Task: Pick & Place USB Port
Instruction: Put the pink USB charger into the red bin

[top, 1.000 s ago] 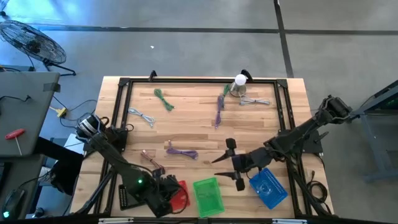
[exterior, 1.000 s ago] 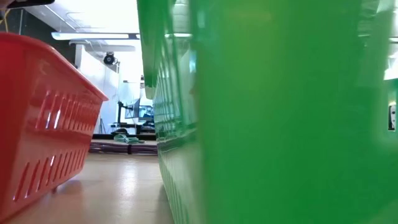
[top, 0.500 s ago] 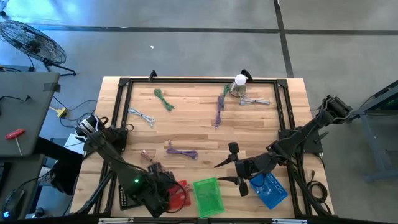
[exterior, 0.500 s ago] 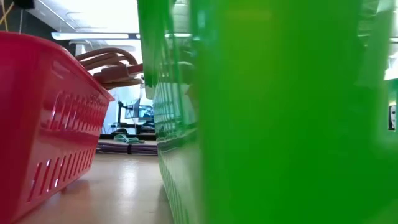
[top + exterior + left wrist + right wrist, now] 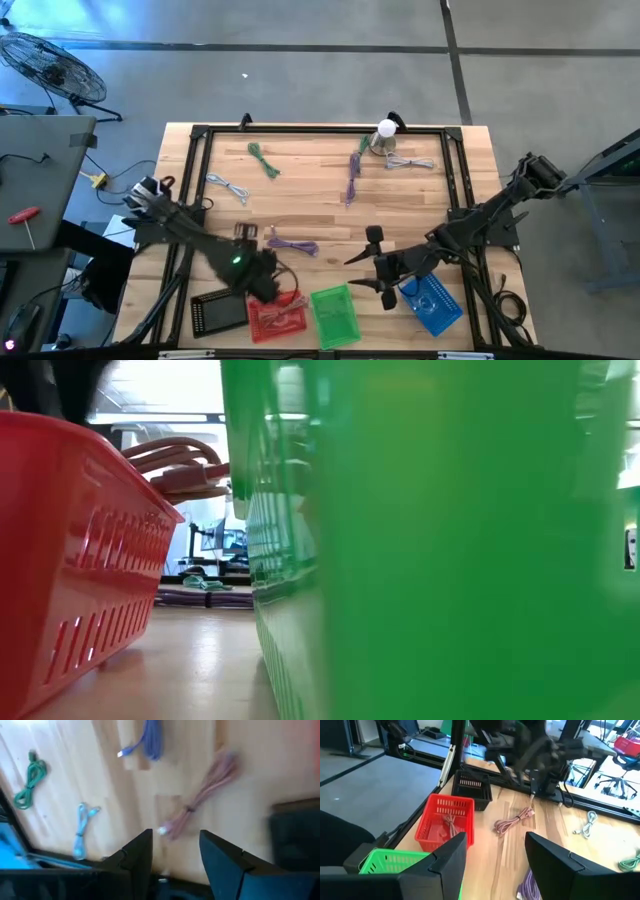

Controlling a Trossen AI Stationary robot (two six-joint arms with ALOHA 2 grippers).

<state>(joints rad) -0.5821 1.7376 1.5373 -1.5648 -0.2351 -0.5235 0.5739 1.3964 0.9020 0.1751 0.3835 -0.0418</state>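
Note:
Several bundled USB cables lie on the wooden table. A pink cable (image 5: pixel 451 822) lies coiled in the red basket (image 5: pixel 275 316); its loops (image 5: pixel 185 465) show over the rim. A second pink cable (image 5: pixel 197 802) lies on the table, ahead of my left gripper (image 5: pixel 176 834). My left gripper (image 5: pixel 255 270) is open and hangs above that cable, just beyond the red basket. A purple cable (image 5: pixel 292 244) lies farther right. My right gripper (image 5: pixel 380 265) is open in the air between the green basket (image 5: pixel 335 315) and the blue basket (image 5: pixel 432 303).
A black basket (image 5: pixel 220 312) sits left of the red one. Green cable (image 5: pixel 262 158), white cable (image 5: pixel 226 187), another purple cable (image 5: pixel 351 180) and a white cable (image 5: pixel 410 163) lie toward the far edge, beside a lamp (image 5: pixel 384 132). A black frame (image 5: pixel 195 160) borders the table.
My left gripper has drawn back from over the red basket toward the table's far-left side and risen. A pink cable that was not in the red basket a second ago now lies in it. The red basket now shows uncovered from above.

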